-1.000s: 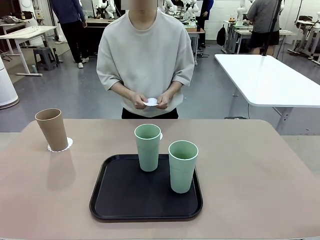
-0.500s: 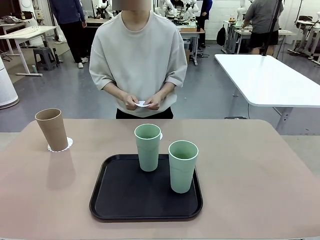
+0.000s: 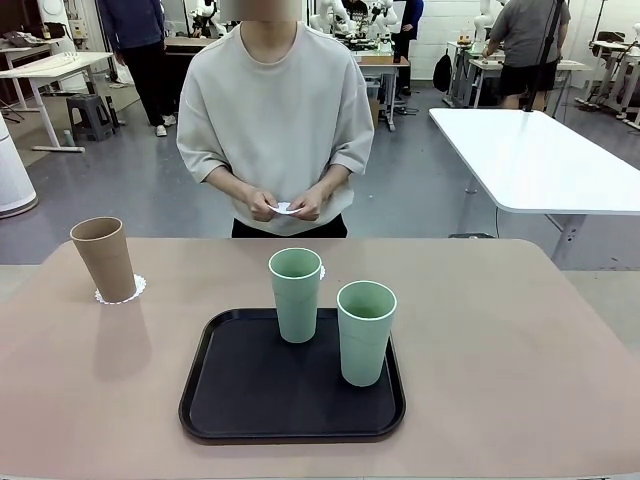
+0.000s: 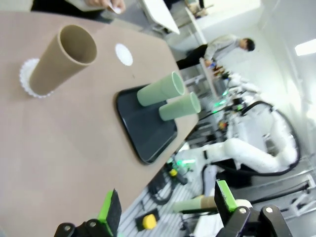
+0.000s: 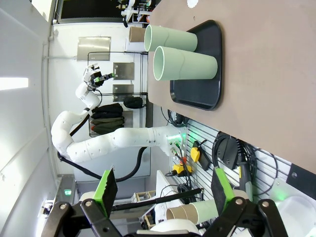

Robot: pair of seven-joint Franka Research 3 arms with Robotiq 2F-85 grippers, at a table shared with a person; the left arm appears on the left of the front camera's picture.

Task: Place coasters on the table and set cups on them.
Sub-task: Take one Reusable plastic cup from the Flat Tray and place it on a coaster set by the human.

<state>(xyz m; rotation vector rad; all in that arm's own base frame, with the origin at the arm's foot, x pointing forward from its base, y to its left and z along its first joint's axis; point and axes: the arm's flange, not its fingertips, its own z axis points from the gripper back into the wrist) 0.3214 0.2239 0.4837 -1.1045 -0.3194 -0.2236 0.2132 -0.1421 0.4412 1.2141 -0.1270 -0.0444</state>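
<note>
A tan-brown cup (image 3: pixel 103 258) stands on a lacy white coaster (image 3: pixel 121 292) at the far left of the beige table (image 3: pixel 520 330). Two mint green cups (image 3: pixel 296 293) (image 3: pixel 366 331) stand on the black tray (image 3: pixel 250 400). A second coaster (image 3: pixel 321 271) lies on the table just behind the tray, mostly hidden by the rear mint cup; in the left wrist view this coaster (image 4: pixel 124 54) shows bare. The person holds another coaster (image 3: pixel 285 208) in both hands above the far edge. My left gripper (image 4: pixel 168 205) and right gripper (image 5: pixel 164 190) are open, empty and well away from the cups.
The tray sits at the middle of the table near my side. Bare tabletop spreads to the tray's right and left. White tables (image 3: pixel 540 160) and other people stand beyond the far edge.
The person has stepped slightly to the picture's left, and the hands with the coaster moved left with them. Cups, tray and right gripper have not moved; my left gripper has just begun to move.
</note>
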